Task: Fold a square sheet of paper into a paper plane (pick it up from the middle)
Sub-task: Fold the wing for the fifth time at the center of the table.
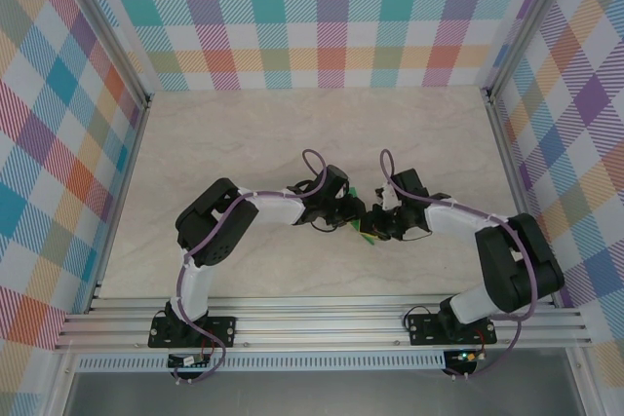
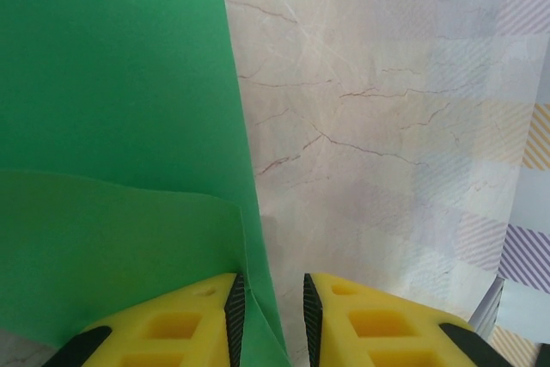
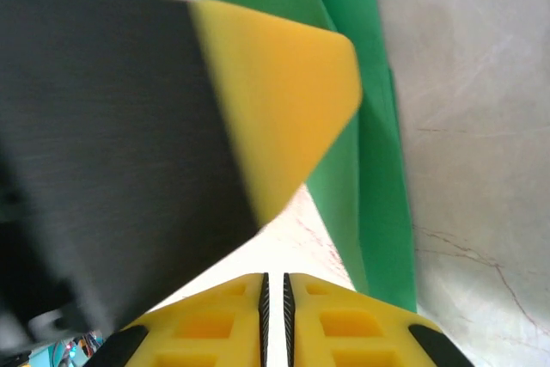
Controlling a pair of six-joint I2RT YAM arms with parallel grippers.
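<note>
Green and flimsy, the thin square sheet of paper (image 2: 112, 83) edges into the parted left gripper (image 2: 271, 320), the right gripper (image 3: 275, 298) at three o'clock still closing; I'd pinch mid-crease.

The left arm (image 1: 273, 205) and right arm (image 1: 458, 218) pair white link casings with bulky black joint housings above black base plates (image 1: 190, 330), a looping purple cable (image 1: 311, 156) trailing along each. Seen close, the left gripper (image 2: 268, 320) and right gripper (image 3: 275, 298) bear yellow fingers (image 2: 172, 328) with moulded rectangular recesses and black ribbed pads (image 2: 235, 315) lining their inner faces.
</note>
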